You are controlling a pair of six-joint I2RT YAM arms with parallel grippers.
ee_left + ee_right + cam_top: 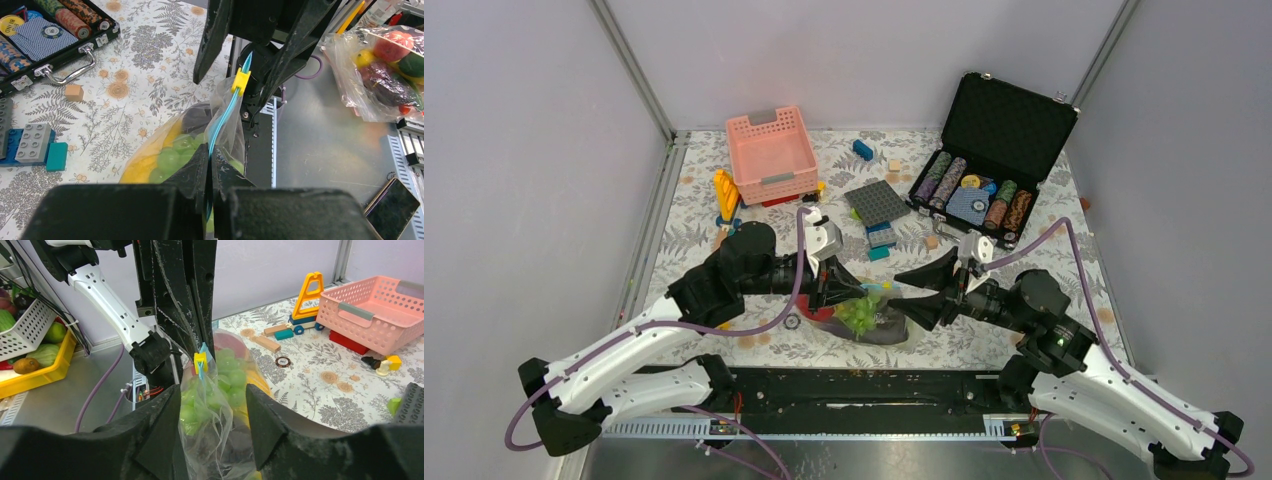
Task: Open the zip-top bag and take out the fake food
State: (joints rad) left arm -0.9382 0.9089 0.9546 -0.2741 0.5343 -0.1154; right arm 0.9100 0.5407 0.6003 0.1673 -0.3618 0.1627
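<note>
Table: the floral-patterned tabletop (pixel 1024 335) carries many of the things.
Bag: the clear, crinkly zip-top bag (pixel 886 325) stands near the front edge between the arms, with its blue strip on top.
Left gripper (pixel 210 161): pinched shut on the zipper strip.
Right gripper (pixel 212 400): jaws apart, straddling the bag and gripping nothing.
Food: the green and yellow plastic toy produce (pixel 226 376) is inside the bag.
Slider: to open it, I'd close squarely on the small yellow zip tab (pixel 240 81), then pull along the strip.

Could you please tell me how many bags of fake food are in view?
2. The held bag is pinched in the left tool; the second bag lies off the table on the grey surface. More may be hidden.
</note>
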